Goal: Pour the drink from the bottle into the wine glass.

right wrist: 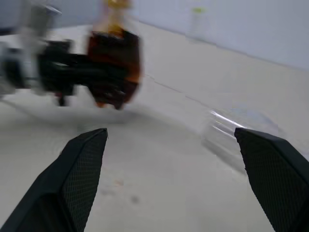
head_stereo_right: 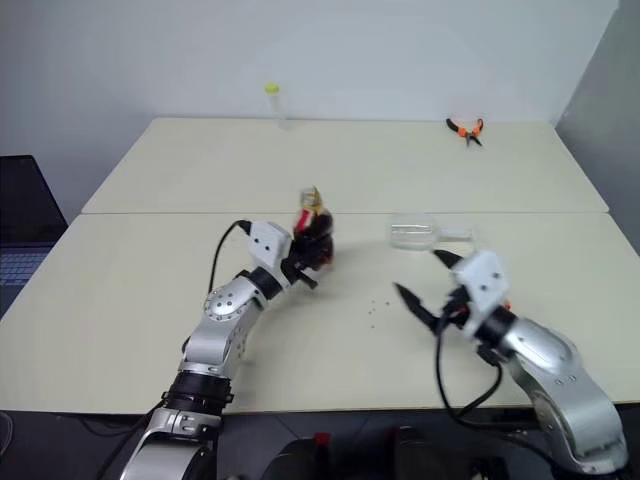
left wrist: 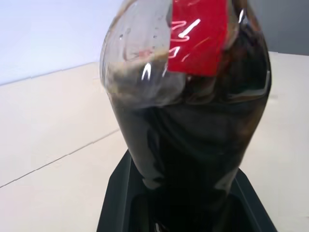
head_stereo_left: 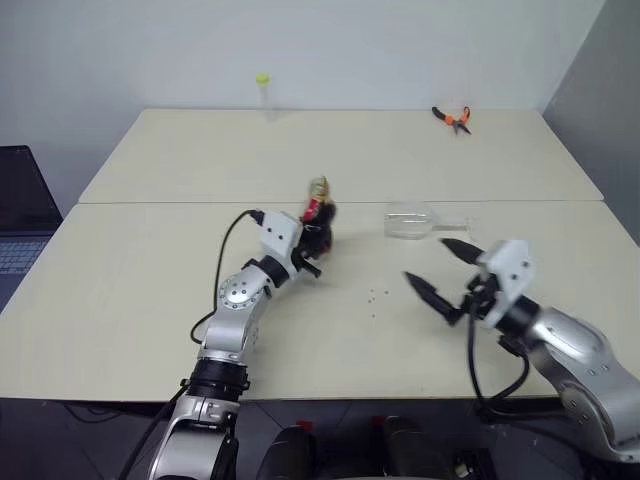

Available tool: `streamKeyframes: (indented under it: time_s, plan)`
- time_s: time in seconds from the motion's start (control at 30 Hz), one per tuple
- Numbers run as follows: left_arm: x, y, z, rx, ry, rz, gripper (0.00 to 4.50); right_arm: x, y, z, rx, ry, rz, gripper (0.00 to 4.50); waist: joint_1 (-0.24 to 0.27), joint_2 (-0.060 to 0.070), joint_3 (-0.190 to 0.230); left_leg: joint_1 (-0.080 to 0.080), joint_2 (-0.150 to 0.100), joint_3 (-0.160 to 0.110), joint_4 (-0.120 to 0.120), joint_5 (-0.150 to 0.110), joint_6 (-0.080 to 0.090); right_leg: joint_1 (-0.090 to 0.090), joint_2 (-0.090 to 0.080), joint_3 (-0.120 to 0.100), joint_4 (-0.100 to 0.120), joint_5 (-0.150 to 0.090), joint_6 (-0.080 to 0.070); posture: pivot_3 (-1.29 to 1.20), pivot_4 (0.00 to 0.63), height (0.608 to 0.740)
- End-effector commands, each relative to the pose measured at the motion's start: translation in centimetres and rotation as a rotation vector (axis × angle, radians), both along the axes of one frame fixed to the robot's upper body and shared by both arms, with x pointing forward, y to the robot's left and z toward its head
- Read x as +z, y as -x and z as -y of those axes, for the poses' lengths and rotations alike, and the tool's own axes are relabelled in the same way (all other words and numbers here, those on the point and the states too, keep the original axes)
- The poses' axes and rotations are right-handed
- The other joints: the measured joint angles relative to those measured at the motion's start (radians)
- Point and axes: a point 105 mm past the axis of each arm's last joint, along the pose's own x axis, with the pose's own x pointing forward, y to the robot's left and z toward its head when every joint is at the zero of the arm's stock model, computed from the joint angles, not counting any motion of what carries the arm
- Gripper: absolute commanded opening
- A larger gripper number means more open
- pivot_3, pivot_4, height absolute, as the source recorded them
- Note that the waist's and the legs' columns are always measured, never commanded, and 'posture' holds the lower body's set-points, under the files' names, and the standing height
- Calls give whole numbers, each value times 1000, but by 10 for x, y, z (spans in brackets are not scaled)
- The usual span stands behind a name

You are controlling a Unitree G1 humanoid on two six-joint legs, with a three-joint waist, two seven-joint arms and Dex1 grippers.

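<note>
— Gripping the bottle (head_stereo_left: 318,222) low on its body in the left gripper (head_stereo_left: 312,246), upright, drink (left wrist: 203,145) dark inside, yellow cap up top.
— And lying on its side just beyond the right gripper (head_stereo_left: 441,272): the wine glass (head_stereo_left: 412,222). Probably needs righting before any pour.
— Jaws there spread wide, holding nothing.
— Right forearm angled inward, fingers levelled toward the glass; left arm reaching forward, wrist level.

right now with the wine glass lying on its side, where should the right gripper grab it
Probably the stem. The wine glass lies tipped over, bowl toward the bottle, stem and foot pointing to the robot's right. The right gripper, jaws open, sits just on the near side, so coming from there across the thin stem looks simplest.
</note>
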Motion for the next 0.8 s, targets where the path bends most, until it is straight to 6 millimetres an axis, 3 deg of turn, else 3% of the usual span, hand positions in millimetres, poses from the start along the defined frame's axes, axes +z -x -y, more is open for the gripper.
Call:
streamKeyframes:
  time_s: [0.03, 0.13, 0.37, 0.73, 0.77, 0.8]
  plan:
    - [21, -14, -39, 179, 30, 98, 684, 4, 7, -26, 129, 29, -1, 4500, 4, -1, 0, -1, 0, -1, 0, 0, 0, 0, 0, -1, -1, 0, 0, 0, 150, 740]
    - [17, -27, -74, 333, 60, 85, 684, 5, -5, -38, 151, 61, 5, 4500, 7, -2, 1, -2, -2, -1, 1, 1, -1, 0, -2, -1, -2, 0, 0, 0, 150, 740]
    - [14, -45, -108, 472, 90, 70, 683, 13, -14, -52, 198, 47, 25, 4500, 22, -5, 1, -3, -4, -1, 1, 1, -2, -1, -5, -2, -1, 0, 0, 0, 150, 740]
    - [-6, -51, -121, 555, 116, 7, 683, 11, -11, -63, 235, 59, 31, 4500, 19, -5, 1, -3, -3, -1, 1, 1, -1, -2, -4, -2, 0, 0, 0, 0, 150, 740]
    - [-8, -51, -122, 559, 118, 3, 1404, 11, -10, -63, 236, 60, 30, 4500, 19, -5, 1, -3, -3, -1, 1, 1, -1, -2, -4, -2, 0, 0, 0, 0, 150, 740]
    - [-10, -50, -124, 561, 125, -5, 1631, 11, -10, -63, 236, 59, 30, 4500, 19, -5, 1, -3, -3, -1, 1, 1, -1, -2, -4, -2, 0, 0, 0, 0, 150, 740]
